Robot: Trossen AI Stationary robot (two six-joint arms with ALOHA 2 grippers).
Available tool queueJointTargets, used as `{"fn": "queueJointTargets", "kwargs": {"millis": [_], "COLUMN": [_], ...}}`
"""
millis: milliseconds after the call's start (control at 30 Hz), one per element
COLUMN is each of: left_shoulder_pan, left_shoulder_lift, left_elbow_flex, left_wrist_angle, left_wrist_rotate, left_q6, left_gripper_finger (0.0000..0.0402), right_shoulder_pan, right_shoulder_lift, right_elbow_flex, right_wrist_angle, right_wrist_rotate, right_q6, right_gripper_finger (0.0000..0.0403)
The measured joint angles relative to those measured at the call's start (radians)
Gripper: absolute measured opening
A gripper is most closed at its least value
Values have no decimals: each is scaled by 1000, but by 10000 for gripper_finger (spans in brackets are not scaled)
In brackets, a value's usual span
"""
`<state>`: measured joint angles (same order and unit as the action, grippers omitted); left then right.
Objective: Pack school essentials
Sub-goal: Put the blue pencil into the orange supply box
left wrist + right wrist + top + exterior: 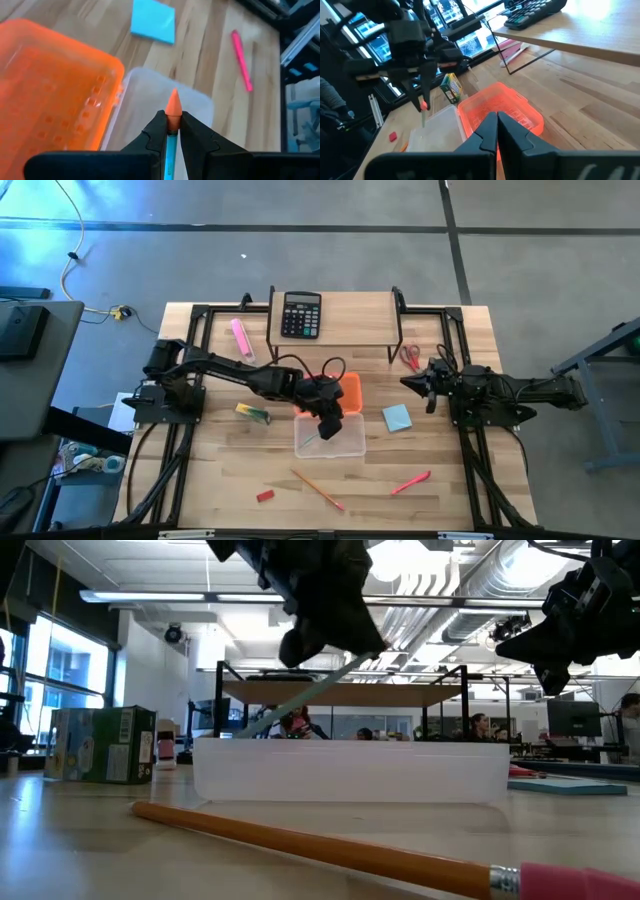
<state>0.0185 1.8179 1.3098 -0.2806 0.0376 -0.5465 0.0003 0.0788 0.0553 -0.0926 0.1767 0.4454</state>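
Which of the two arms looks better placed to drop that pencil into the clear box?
The left. Its gripper is shut on the green pencil and hangs right over the clear box. The right gripper holds nothing and sits back near the table's right side, beside the blue notepad.

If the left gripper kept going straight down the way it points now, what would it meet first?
Probably the clear tray. The left gripper, shut on the green pencil, hangs right above the tray, beside its orange lid. The pencil's lower tip would likely touch first; depth is unclear.

Two dark jointed arms (black cables trailing) with angular black fingers [200, 142].
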Motion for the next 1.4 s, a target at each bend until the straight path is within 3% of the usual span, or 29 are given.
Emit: {"fn": "queueJointTargets", "kwargs": {"millis": [433, 1400], "left_shoulder_pan": [1, -1], "left_shoulder_lift": [11, 11], "left_elbow_flex": [1, 1], "left_wrist_angle": [15, -14], "left_wrist_rotate": [-4, 4], "left_q6": [-24, 144], "left_gripper_finger": [33, 46], "right_shoulder_pan": [0, 0], "right_shoulder_lift": [-1, -1], "right_elbow_flex": [0, 0], "right_wrist_angle": [0, 0], "right_wrist_rotate": [0, 0], "right_q6": [0, 0], "right_gripper_finger": [0, 0]}}
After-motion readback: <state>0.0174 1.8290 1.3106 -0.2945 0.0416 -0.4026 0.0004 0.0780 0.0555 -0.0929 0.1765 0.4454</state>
